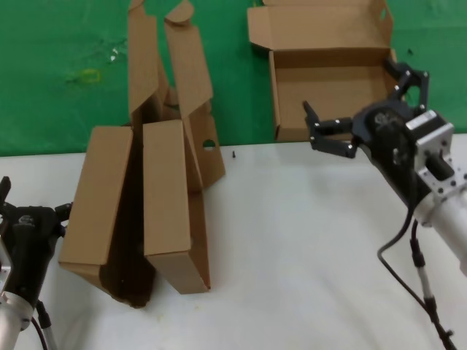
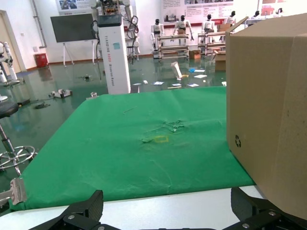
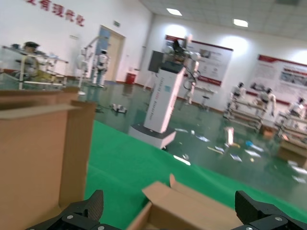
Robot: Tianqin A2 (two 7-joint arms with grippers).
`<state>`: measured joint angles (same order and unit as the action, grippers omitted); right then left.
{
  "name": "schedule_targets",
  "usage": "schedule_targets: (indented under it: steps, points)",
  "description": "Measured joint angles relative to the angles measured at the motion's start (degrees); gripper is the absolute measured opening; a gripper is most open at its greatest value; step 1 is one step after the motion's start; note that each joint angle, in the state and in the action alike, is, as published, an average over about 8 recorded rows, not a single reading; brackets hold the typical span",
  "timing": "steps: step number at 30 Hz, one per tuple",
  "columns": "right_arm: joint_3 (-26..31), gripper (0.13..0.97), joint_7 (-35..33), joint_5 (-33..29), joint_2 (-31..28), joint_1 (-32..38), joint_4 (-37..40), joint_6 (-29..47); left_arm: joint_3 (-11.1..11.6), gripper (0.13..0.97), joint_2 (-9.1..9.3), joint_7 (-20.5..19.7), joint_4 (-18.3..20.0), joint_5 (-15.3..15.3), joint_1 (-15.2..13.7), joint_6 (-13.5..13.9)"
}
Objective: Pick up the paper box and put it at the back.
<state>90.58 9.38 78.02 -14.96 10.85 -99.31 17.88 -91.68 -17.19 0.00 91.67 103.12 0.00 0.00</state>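
Note:
The paper box (image 1: 328,73), a shallow brown mailer with its lid open, stands at the back, where the white table's far edge (image 1: 255,148) meets the green cloth (image 1: 58,73). My right gripper (image 1: 352,91) is open and empty just in front of the box, with its fingers spread less wide than the box's front wall. In the right wrist view the box (image 3: 192,206) shows between my right gripper's (image 3: 168,213) spread fingers. My left gripper (image 1: 33,200) is open and empty at the table's front left; it also shows in the left wrist view (image 2: 168,213).
Alike brown boxes with plain panels and tall flaps (image 1: 146,197) stand left of centre, reaching from the cloth to near the front edge. One shows close beside my left gripper (image 2: 268,110), and they show in the right wrist view (image 3: 43,153). White tabletop (image 1: 306,240) lies in front of my right arm.

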Motion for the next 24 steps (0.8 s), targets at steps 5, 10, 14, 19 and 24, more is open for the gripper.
schedule_targets:
  steps: [5,10,14,19,24]
  points:
    - [0.2,0.966,-2.0,5.3,-0.5,-2.3,1.6,-3.8,0.0,0.907,0.0,0.0,0.0,0.0,0.0,0.0]
    - [0.5,0.966,-3.9,10.5,-0.9,-4.6,3.2,-7.5,0.0,0.935,0.0,0.0,0.0,0.0,0.0,0.0]
    - [0.6,0.966,-5.5,14.8,-1.3,-6.4,4.5,-10.5,0.0,0.963,0.0,0.0,0.0,0.0,0.0,0.0]
    - [0.9,0.966,-7.4,19.7,-1.7,-8.5,6.0,-14.0,0.0,0.964,0.0,0.0,0.0,0.0,0.0,0.0]
    - [1.0,0.966,-8.3,22.2,-2.0,-9.6,6.8,-15.8,0.0,0.966,0.0,0.0,0.0,0.0,0.0,0.0]
